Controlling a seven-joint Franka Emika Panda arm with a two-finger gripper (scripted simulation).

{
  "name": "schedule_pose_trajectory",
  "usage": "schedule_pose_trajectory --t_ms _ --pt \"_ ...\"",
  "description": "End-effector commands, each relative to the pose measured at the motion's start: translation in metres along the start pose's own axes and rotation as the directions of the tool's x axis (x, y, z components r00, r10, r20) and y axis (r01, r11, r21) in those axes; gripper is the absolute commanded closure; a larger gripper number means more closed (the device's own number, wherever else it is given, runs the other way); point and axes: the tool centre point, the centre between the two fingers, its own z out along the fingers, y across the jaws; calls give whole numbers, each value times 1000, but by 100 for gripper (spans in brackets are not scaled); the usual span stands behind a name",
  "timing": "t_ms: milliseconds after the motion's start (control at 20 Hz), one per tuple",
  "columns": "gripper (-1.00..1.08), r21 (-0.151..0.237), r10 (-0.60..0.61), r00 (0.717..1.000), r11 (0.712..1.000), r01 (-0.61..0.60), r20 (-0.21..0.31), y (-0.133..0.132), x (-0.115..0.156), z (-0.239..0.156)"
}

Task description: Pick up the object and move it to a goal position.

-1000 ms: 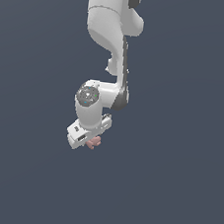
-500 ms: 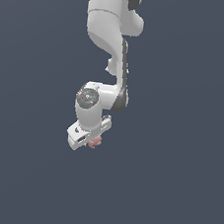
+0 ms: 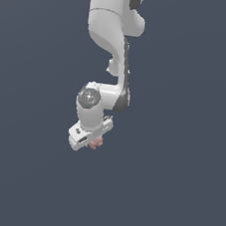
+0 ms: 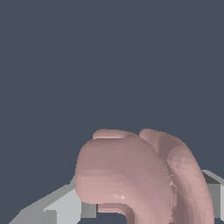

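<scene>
One white arm [image 3: 111,44] is seen reaching down against a plain slate-blue background. The gripper [image 3: 92,141] is clenched on the object [image 3: 97,142], a lumpy dusty-pink blob protruding just below the gripper body. In the wrist view, the object [image 4: 131,175] is held between the grey fingers [image 4: 65,205].

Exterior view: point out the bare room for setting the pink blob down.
Bare grey ground lies on every side of the arm. The only crowded spot is at the gripper, where the pink blob sits.
</scene>
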Motion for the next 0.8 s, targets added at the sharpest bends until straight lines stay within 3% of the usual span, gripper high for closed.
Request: schedule_pose_trajectory --t_ms 0,400,750 --pt "108 -1 0 1000 1000 0 -1 -3 1 -4" --pt "108 -1 0 1000 1000 0 0 -30 3 -34" --pt "108 -2 -1 1000 1000 1 1 -73 7 -82"
